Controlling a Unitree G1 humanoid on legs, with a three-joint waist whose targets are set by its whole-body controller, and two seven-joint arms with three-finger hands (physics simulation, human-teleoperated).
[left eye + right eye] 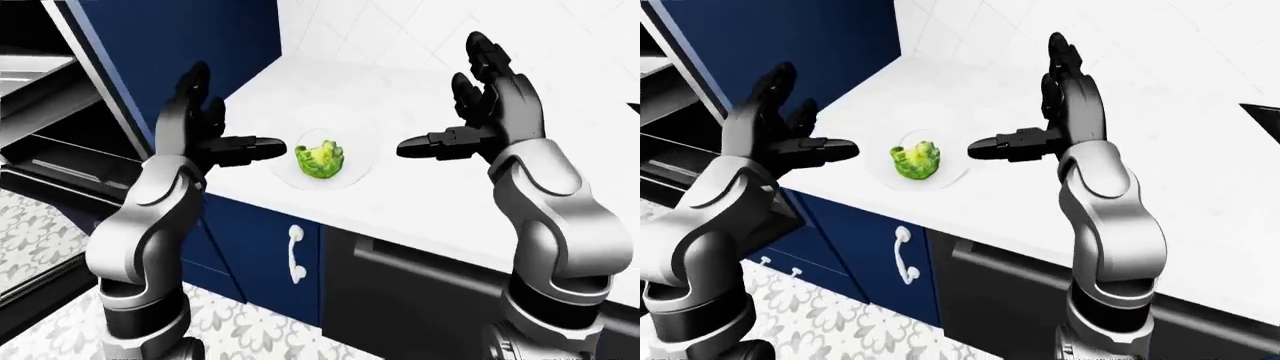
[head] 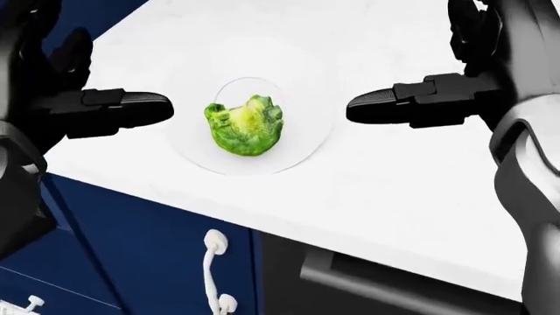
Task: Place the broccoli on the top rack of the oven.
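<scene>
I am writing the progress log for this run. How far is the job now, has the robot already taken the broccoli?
Not yet. Done: the oven at the left-eye view's left edge already stands open. In hand: the left hand and right hand are open on either side of the broccoli, touching nothing. The broccoli lies on its clear plate on the white counter. Left: grasp it, carry it over, set it on the top rack.

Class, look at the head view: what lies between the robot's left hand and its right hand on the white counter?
The broccoli on a clear round plate sits between the open left hand and right hand; neither touches it.
</scene>
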